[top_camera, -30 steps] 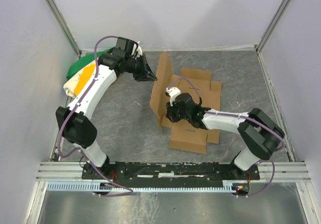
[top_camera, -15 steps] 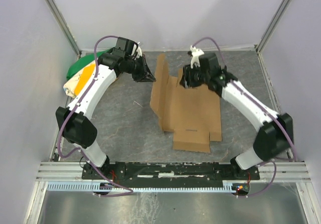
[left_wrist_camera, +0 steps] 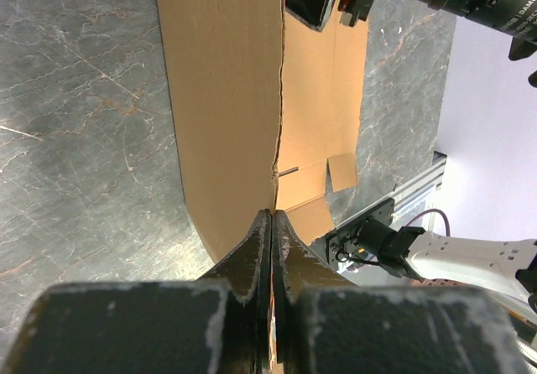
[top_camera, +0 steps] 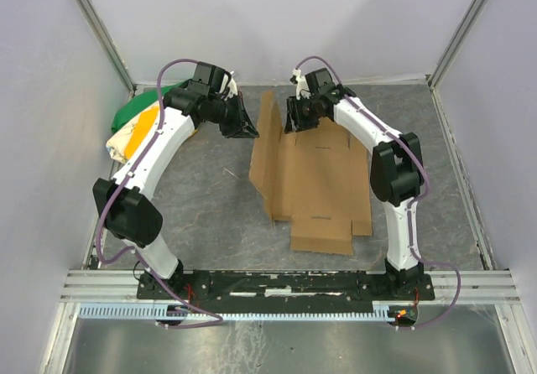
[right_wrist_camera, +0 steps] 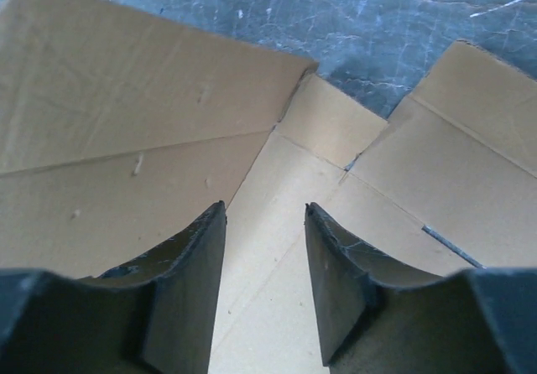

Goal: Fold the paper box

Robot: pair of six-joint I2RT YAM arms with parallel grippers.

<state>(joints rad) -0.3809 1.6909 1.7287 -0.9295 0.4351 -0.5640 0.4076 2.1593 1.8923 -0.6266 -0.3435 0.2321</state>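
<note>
On the grey marbled table (top_camera: 201, 198), right of centre and reaching toward the far edge: a plain brown corrugated cardboard paper box (top_camera: 323, 181), mostly spread as a flat sheet with creases, slots and short tabs. Along its left side, one long flap (top_camera: 267, 127) raised nearly upright.

Left gripper (top_camera: 249, 129): black fingers pressed together, pinching the edge of that raised flap about midway along. From the left wrist, fingertips meeting right at the cardboard edge (left_wrist_camera: 270, 215), with the flap (left_wrist_camera: 222, 97) rising beyond them.

Right gripper (top_camera: 295, 122): jaws spread, nothing between them, poised over the far-left corner of the sheet, just beside the raised flap. From the right wrist, open fingers (right_wrist_camera: 264, 208) above the crease where flap and sheet (right_wrist_camera: 126, 139) meet.

By the far-left corner of the table, behind the left arm: a green, yellow and white cloth bundle (top_camera: 138, 122), well apart from the box.
</note>
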